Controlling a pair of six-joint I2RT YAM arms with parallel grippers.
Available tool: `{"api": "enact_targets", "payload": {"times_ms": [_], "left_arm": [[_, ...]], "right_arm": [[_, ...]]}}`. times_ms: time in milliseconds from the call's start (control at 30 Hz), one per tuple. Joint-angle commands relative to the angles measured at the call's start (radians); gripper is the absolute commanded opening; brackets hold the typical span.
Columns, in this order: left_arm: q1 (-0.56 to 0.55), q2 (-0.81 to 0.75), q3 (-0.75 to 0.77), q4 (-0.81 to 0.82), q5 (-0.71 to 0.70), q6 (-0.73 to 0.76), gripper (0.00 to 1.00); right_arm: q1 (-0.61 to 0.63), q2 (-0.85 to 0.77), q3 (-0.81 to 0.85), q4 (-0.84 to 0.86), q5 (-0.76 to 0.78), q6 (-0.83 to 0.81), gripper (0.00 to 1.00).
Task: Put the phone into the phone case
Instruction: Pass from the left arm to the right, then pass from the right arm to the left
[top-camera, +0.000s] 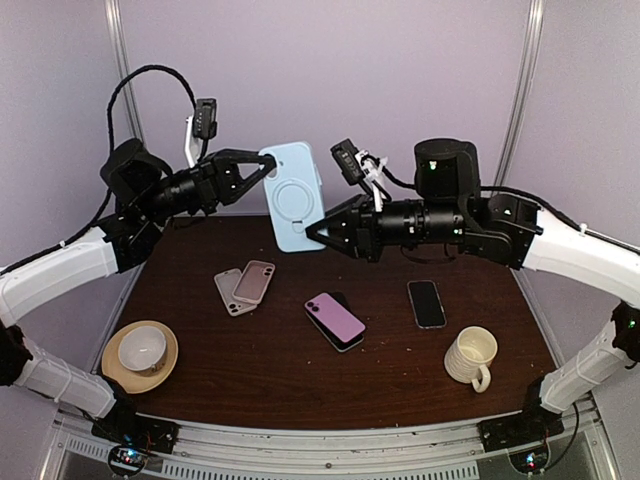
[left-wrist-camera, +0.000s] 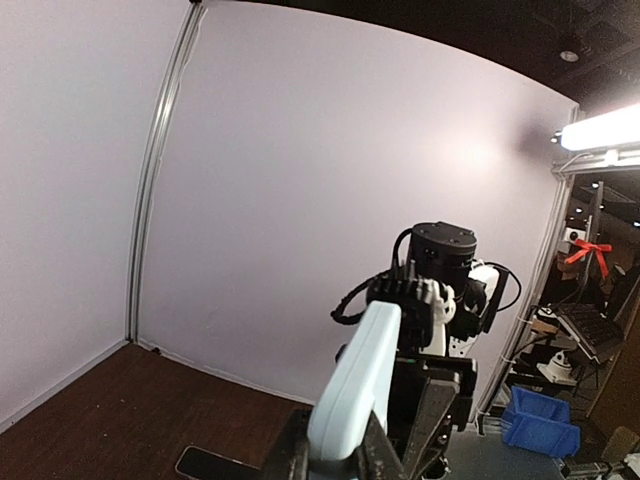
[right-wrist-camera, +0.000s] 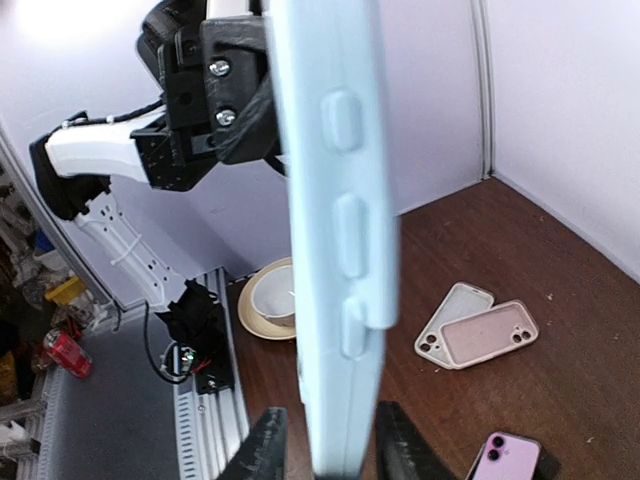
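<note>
My left gripper (top-camera: 266, 168) clamps the blue phone case (top-camera: 298, 195) aloft; my right gripper (top-camera: 316, 237) straddles its corner (clenched? cannot tell).

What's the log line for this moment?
left gripper: shut on blue case | right gripper: astride its lower edge, grip unclear | blue case: aloft, upright | black phone: flat on table

— Where are we?
— We are in a robotics lab: two robot arms (top-camera: 580, 250) bolted to a metal rail (top-camera: 330, 447) at a brown table (top-camera: 300, 385), inside pale booth walls (top-camera: 400, 70).
— Beyond the booth we see a strip light (left-wrist-camera: 605, 128) and blue storage bins (left-wrist-camera: 545, 420).
</note>
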Motion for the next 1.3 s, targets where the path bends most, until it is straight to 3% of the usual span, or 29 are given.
{"api": "enact_targets", "payload": {"times_ms": [0, 33, 100, 133, 200, 233, 367, 433, 500, 633, 767, 933, 1033, 1267], "left_arm": [[-0.006, -0.026, 0.002, 0.072, 0.006, -0.025, 0.00], [-0.007, -0.024, 0.003, 0.066, 0.003, -0.023, 0.00], [-0.007, -0.022, 0.008, 0.033, -0.019, -0.022, 0.00], [-0.007, -0.024, 0.012, 0.001, -0.044, -0.014, 0.10], [-0.007, -0.030, 0.024, -0.121, -0.142, 0.022, 0.57], [-0.007, -0.036, 0.036, -0.205, -0.222, 0.048, 0.70], [-0.007, -0.053, 0.100, -0.467, -0.421, 0.113, 0.84], [-0.007, -0.063, 0.126, -0.507, -0.441, 0.107, 0.86], [-0.007, -0.070, 0.164, -0.568, -0.447, 0.086, 0.86], [-0.007, -0.102, 0.217, -0.660, -0.410, 0.047, 0.88], [-0.007, -0.121, 0.256, -0.724, -0.377, -0.010, 0.88], [-0.007, -0.038, 0.285, -0.779, -0.291, -0.106, 0.88], [-0.019, 0.003, 0.290, -0.774, -0.270, -0.125, 0.82], [-0.055, 0.000, 0.290, -0.755, -0.241, -0.088, 0.75]], "right_arm": [[0.011, -0.028, -0.016, 0.065, -0.004, 0.004, 0.14], [0.015, -0.029, -0.015, 0.062, -0.001, 0.001, 0.05], [0.021, -0.035, -0.010, 0.045, 0.033, -0.006, 0.00], [0.023, -0.039, -0.009, 0.031, 0.063, -0.010, 0.00], [0.031, -0.049, -0.001, -0.019, 0.203, -0.025, 0.00], [0.040, -0.052, 0.008, -0.056, 0.322, -0.034, 0.00], [0.163, 0.028, 0.126, -0.218, 0.919, -0.235, 0.00], [0.222, 0.088, 0.154, -0.191, 1.195, -0.391, 0.00], [0.251, 0.130, 0.127, -0.081, 1.375, -0.577, 0.00], [0.268, 0.167, 0.043, 0.224, 1.543, -0.913, 0.00], [0.283, 0.174, -0.014, 0.448, 1.580, -1.095, 0.00], [0.318, 0.208, -0.047, 0.641, 1.601, -1.256, 0.00], [0.338, 0.255, -0.060, 0.806, 1.610, -1.400, 0.00], [0.348, 0.344, -0.029, 0.951, 1.619, -1.581, 0.00]]}}
